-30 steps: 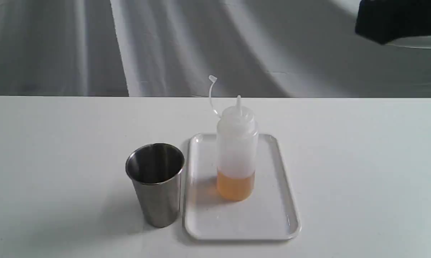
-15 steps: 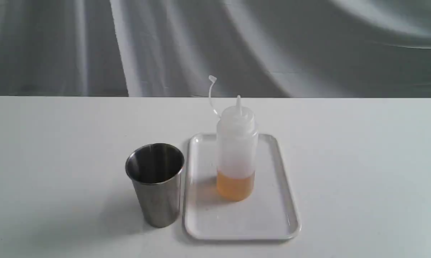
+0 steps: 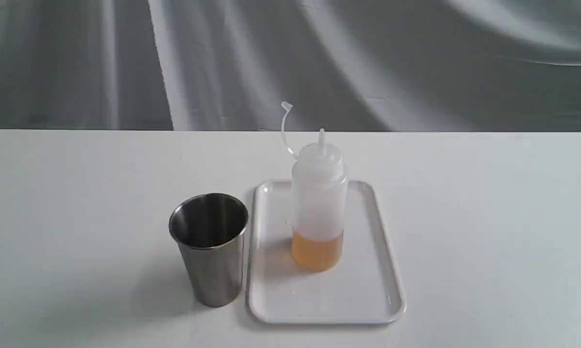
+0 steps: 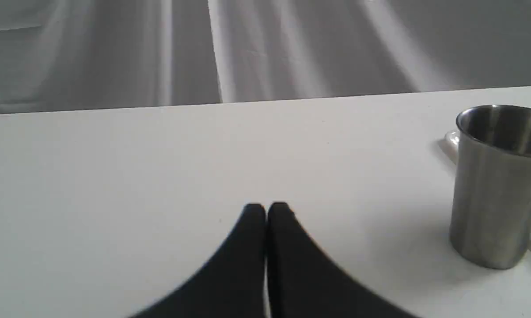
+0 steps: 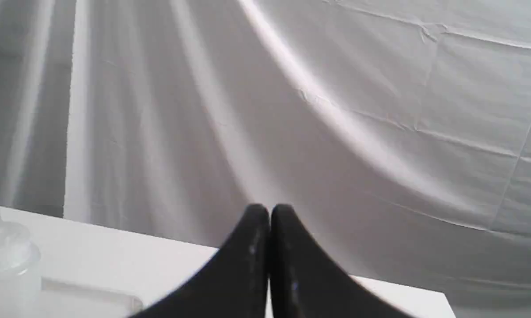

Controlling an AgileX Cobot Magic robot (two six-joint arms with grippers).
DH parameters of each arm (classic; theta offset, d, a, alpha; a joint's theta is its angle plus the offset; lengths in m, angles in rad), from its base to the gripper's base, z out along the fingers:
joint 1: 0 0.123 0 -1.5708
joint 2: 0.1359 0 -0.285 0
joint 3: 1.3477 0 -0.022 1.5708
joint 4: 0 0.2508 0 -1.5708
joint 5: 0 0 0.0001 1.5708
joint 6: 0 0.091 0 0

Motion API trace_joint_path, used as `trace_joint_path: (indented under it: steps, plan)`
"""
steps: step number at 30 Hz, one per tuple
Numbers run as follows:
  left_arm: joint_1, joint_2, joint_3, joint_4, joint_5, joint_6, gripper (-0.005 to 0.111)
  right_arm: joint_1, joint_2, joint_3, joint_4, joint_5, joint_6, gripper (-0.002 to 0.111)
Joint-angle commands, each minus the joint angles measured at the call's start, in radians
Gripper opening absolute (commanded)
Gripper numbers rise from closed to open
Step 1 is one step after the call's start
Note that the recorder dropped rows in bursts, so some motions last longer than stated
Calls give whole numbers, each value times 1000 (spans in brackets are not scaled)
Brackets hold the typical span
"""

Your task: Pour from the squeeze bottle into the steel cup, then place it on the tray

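My left pincer [image 4: 266, 210] hovers over the bare bench [image 3: 488, 217] with its tips pressed together on nothing. My right pincer [image 5: 269, 211] is likewise closed and empty, off to the side of the things.

The squeeze bottle [image 3: 318, 203] stands upright on the tray [image 3: 368, 299], its cap off and dangling on the strap. The steel cup [image 3: 210, 246] stands on the bench just beside the tray's left rim.

I judge the bottle light, since the amber liquid fills only its lowest part. Its walls are soft, so a hard pinch would squirt through the open nozzle. I would grip it mid-body, above the liquid and below the shoulder, and only firmly enough to lift. The cup looks stiff and slick.
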State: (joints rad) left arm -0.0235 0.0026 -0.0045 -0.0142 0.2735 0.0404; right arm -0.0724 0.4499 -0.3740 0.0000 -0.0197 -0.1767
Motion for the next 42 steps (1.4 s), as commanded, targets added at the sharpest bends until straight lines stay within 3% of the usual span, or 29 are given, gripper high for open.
trace_joint_path:
  steps: [1,17,26,33,42]
  plan:
    - [2,-3,4,-1,-8,-3,0,-8,-77,76,-8,-1,2,0]
    - [2,-3,4,-1,-8,-6,0,-8,-412,338,-8,-1,2,0]
    - [2,-3,4,-1,-8,-3,0,-149,-450,367,-8,20,2,0]
    - [2,-3,4,-1,-8,-6,0,-147,-450,374,-8,61,2,0]
    - [2,-3,4,-1,-8,-4,0,-147,-450,374,-8,263,2,0]
